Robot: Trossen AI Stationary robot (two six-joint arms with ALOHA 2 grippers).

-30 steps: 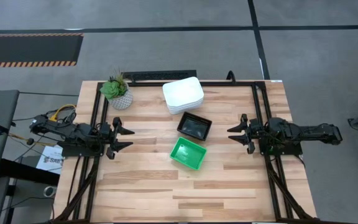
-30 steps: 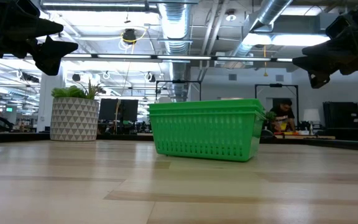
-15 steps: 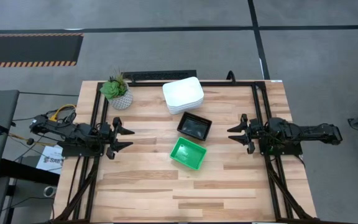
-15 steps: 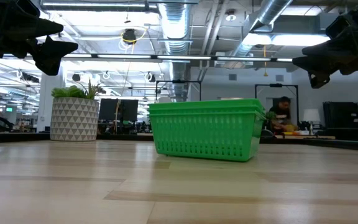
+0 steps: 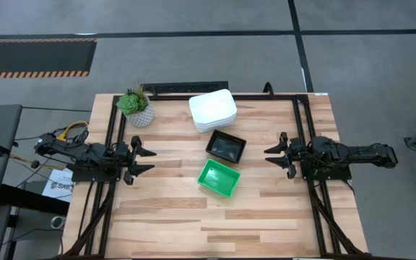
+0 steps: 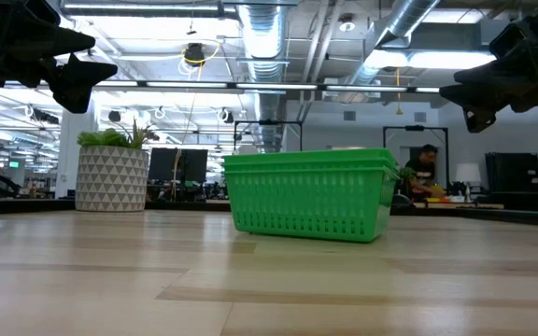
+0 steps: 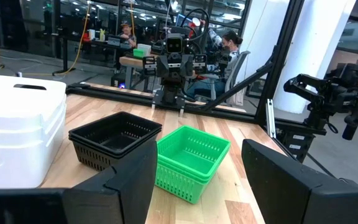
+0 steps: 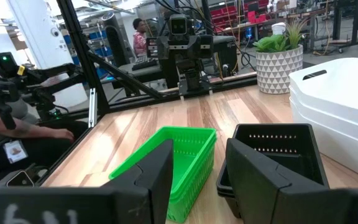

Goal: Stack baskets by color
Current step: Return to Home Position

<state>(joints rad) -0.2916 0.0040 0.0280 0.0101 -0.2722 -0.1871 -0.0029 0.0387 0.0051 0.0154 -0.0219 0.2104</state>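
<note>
Three stacks of baskets rest with their bottoms on the table's middle: white baskets [image 5: 213, 110] toward the far edge, black perforated baskets [image 5: 226, 146] in the centre, green baskets [image 5: 219, 178] nearest the front. The wrist views show each stack nested: green [image 7: 190, 160], black [image 7: 114, 138], white [image 7: 18, 127]. My left gripper [image 5: 146, 161] hangs open at the table's left side, level, pointing at the stacks. My right gripper [image 5: 272, 157] hangs open at the right side, level, facing them. Both stand well off the baskets.
A small potted plant [image 5: 136, 105] in a patterned white pot stands at the far left corner. Black frame rails [image 5: 302, 130] run along the left, right and far sides of the table. Bare wood lies toward the near edge [image 5: 215, 231]. People sit in the room beyond the table.
</note>
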